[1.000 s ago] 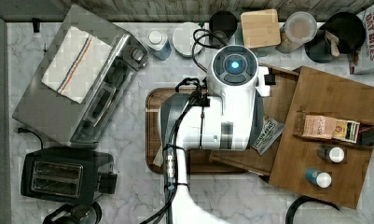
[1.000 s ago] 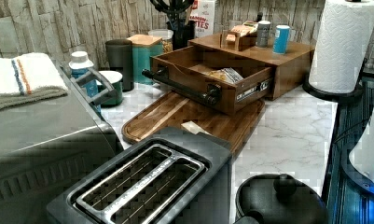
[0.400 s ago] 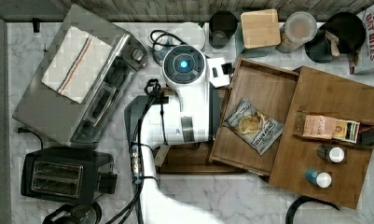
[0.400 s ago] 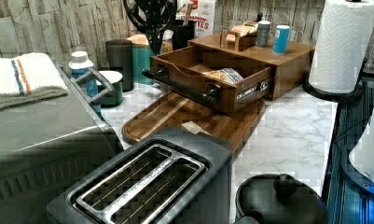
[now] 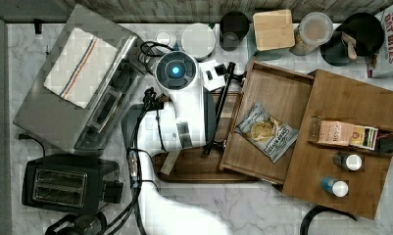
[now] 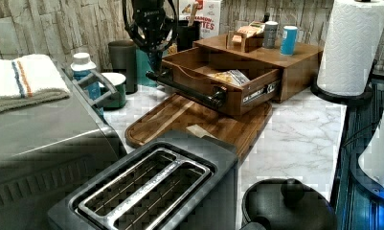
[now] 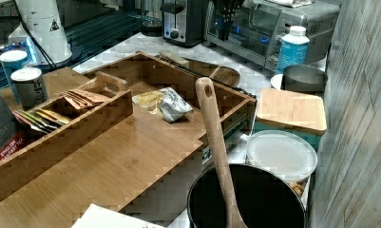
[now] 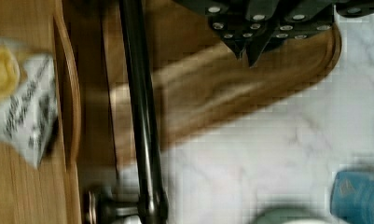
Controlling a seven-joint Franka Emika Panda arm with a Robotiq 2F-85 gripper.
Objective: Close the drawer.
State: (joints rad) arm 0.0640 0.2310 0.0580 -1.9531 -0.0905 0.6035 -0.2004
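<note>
The drawer point(image 5: 277, 100) of medium-brown wood stands pulled out from under the flat top panel point(image 5: 351, 105), toward the top view's left. A snack bag point(image 5: 265, 132) lies in it. Its black bar handle point(image 5: 218, 110) runs along the front and also shows in the left view point(image 6: 187, 89) and the wrist view point(image 8: 141, 112). My gripper point(image 6: 154, 56) hangs beside the handle's far end in the left view, on the outer side, a little apart from the bar. In the wrist view the gripper point(image 8: 248, 50) is shut with nothing in it, over the tray.
A darker rounded tray point(image 5: 194, 169) lies under the drawer front. A toaster oven point(image 5: 74, 83) and a toaster point(image 5: 61, 183) stand at the top view's left. Canisters and a lidded box point(image 5: 274, 29) line the back wall. Bottles point(image 5: 348, 161) stand on the top panel.
My arm has swung off the drawer toward the top view's left and back, uncovering the drawer and snack bag. The drawer has not moved.
</note>
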